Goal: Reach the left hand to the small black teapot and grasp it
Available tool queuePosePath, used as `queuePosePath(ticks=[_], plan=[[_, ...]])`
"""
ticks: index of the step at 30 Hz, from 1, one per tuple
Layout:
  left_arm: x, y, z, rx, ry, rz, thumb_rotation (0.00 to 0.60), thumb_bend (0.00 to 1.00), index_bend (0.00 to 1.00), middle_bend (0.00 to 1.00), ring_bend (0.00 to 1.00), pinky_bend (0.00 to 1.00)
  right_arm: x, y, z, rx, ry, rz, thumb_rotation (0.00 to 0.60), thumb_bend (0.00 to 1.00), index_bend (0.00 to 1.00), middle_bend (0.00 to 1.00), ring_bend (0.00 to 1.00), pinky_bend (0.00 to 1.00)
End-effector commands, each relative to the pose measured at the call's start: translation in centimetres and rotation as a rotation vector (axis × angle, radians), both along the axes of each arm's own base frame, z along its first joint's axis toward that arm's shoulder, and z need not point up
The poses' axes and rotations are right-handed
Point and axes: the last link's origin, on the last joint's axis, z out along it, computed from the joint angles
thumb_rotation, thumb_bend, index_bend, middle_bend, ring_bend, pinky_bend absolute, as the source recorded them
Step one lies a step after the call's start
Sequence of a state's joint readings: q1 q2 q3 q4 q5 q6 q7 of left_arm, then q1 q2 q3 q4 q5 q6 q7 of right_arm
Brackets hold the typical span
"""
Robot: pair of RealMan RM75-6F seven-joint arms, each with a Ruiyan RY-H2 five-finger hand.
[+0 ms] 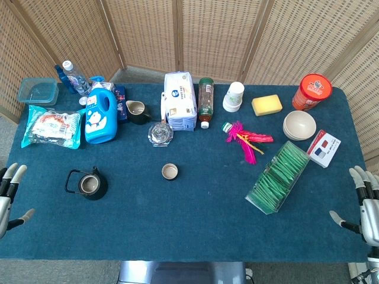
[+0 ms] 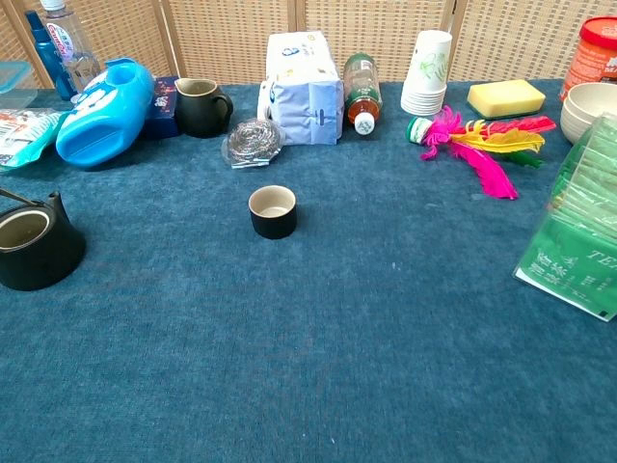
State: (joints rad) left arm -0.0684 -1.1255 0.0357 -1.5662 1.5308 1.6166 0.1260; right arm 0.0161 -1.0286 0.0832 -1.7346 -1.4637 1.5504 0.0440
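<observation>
The small black teapot (image 1: 92, 184) stands lidless on the blue tablecloth at the left, its wire handle folded down toward the left; the chest view shows the teapot (image 2: 34, 249) at the left edge. My left hand (image 1: 8, 192) hangs off the table's left edge, well left of the teapot, fingers spread and holding nothing. At the right edge my right hand (image 1: 364, 201) is likewise spread and empty. Neither hand appears in the chest view.
A small black cup (image 1: 170, 172) sits mid-table. Behind the teapot lie a snack bag (image 1: 52, 126), a blue detergent bottle (image 1: 100, 115), a dark pitcher (image 1: 137, 112) and a steel scourer (image 1: 160, 134). A box of green tea sachets (image 1: 278, 177) lies at the right.
</observation>
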Motion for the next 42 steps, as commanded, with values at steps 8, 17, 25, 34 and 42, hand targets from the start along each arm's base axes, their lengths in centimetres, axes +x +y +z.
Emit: queuePosePath(ticks=[8,17,25,34,42], plan=[[0.7,0.7,-1.3,-0.025,0.016,-0.046,0.600,0.00,0.00,0.00,0.00,0.01,0.0,0.2,0.2,0.009,-0.013,0.001,0.600,0.00,0.00,0.00,0.00,0.00],[4.2,5.3,-5.5,-0.098,0.109,-0.156,0.600,0.00,0.00,0.00,0.00,0.01,0.3,0.2,-0.2,0.044,-0.015,0.009,0.600,0.00,0.00,0.00,0.00,0.00],[8.0,7.6,-10.0,-0.148,0.145,-0.235,0.600,0.00,0.00,0.00,0.00,0.01,0.3,0.3,-0.3,0.062,-0.023,0.013,0.600,0.00,0.00,0.00,0.00,0.00],[10.2,7.2,-15.0,-0.189,0.237,-0.254,0.600,0.00,0.00,0.00,0.00,0.01,0.5,0.4,-0.2,0.089,-0.050,0.024,0.600,0.00,0.00,0.00,0.00,0.00],[9.5,6.9,-16.3,-0.194,0.279,-0.236,0.600,0.00,0.00,0.00,0.00,0.01,0.6,0.6,0.0,0.103,-0.073,0.036,0.600,0.00,0.00,0.00,0.00,0.00]])
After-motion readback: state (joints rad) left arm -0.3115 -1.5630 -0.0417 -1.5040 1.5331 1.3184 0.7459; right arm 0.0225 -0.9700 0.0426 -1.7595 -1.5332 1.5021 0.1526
